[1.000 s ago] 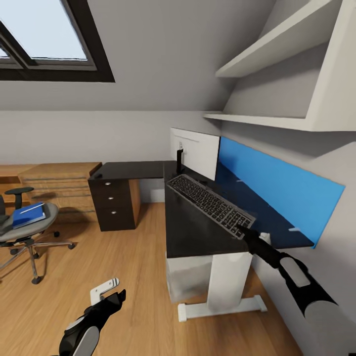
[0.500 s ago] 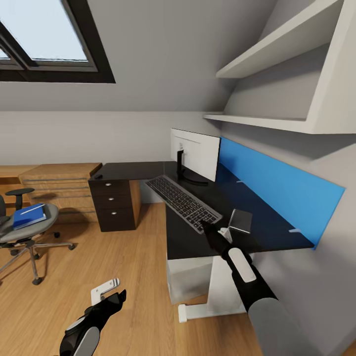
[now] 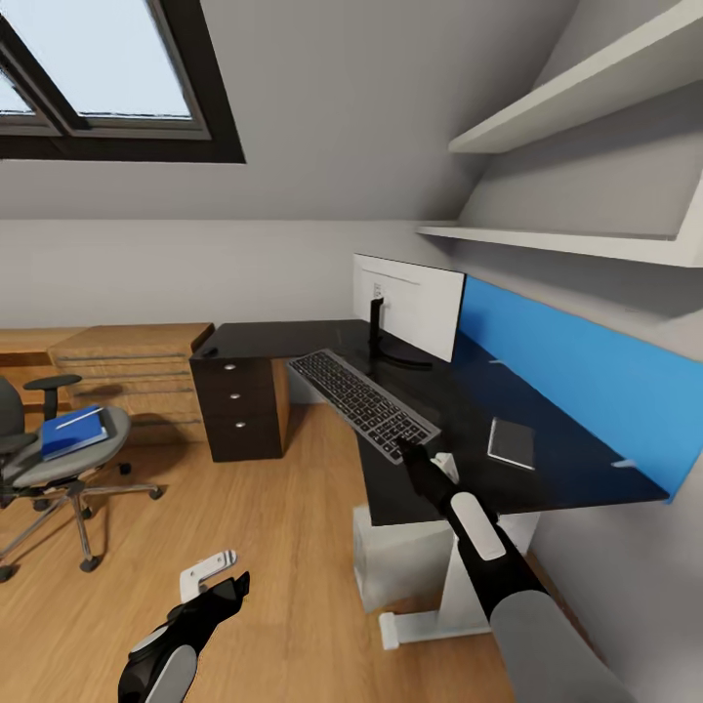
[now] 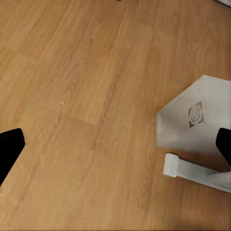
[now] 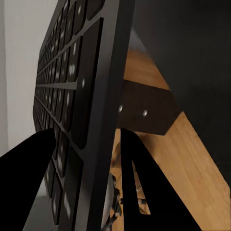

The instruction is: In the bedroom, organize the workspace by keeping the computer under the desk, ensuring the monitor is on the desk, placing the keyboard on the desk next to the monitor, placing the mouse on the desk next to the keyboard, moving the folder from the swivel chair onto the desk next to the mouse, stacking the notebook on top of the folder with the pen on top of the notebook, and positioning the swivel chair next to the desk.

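My right gripper (image 3: 403,450) is shut on the near end of the dark keyboard (image 3: 362,393), which hangs tilted over the front edge of the black desk (image 3: 547,478). In the right wrist view the keyboard (image 5: 77,91) sits between both fingers (image 5: 26,192). The white monitor (image 3: 410,307) stands at the desk's back. A grey flat notebook (image 3: 512,442) lies on the desk, and a small white thing (image 3: 447,462) sits beside my wrist. The pale computer (image 3: 395,552) (image 4: 197,120) stands under the desk. A blue folder (image 3: 70,431) rests on the swivel chair (image 3: 39,469). My left gripper (image 3: 213,584) hangs open above the floor.
A dark drawer unit (image 3: 241,405) stands under the desk's left wing, with a wooden dresser (image 3: 127,359) beyond it. A blue wall panel (image 3: 586,386) and white shelves (image 3: 576,239) line the wall behind the desk. The desk's white foot (image 4: 192,169) lies by the computer.
My right arm has swung the keyboard left, from over the desk out past its front edge. A grey notebook came into sight and now lies flat. The camera has turned slightly left.
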Tool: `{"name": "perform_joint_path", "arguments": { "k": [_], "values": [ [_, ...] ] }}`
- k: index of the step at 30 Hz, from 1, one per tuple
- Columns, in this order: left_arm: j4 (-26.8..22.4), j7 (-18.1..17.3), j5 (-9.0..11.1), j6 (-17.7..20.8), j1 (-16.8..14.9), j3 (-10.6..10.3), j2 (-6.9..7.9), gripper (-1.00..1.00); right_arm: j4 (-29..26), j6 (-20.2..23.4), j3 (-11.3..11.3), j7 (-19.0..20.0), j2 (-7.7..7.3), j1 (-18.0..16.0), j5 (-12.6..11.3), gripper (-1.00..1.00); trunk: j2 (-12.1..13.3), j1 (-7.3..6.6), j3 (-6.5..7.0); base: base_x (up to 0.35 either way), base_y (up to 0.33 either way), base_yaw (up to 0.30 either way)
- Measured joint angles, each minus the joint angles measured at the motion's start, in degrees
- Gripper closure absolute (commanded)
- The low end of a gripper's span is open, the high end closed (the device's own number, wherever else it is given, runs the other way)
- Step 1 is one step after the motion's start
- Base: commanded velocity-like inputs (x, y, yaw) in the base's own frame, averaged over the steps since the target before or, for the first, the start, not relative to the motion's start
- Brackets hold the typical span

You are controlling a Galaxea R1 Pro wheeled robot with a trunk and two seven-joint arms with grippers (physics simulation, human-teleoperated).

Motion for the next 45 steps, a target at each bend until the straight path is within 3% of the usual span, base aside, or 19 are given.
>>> {"name": "perform_joint_path", "arguments": {
  "k": [17,45],
  "values": [
    [0.0,0.0,0.0,0.0,0.0,0.0,0.0,-1.0,0.4,-0.1,0.0,0.0,0.0,0.0,0.1,1.0,0.0,-0.01,0.0,0.125,0.313,0.0],
    [0.1,0.1,0.0,0.0,0.0,-0.1,0.0,-1.0,1.3,-1.5,0.0,0.1,0.0,0.0,0.2,1.0,0.0,-0.02,0.0,0.258,0.245,0.0]
  ]
}}
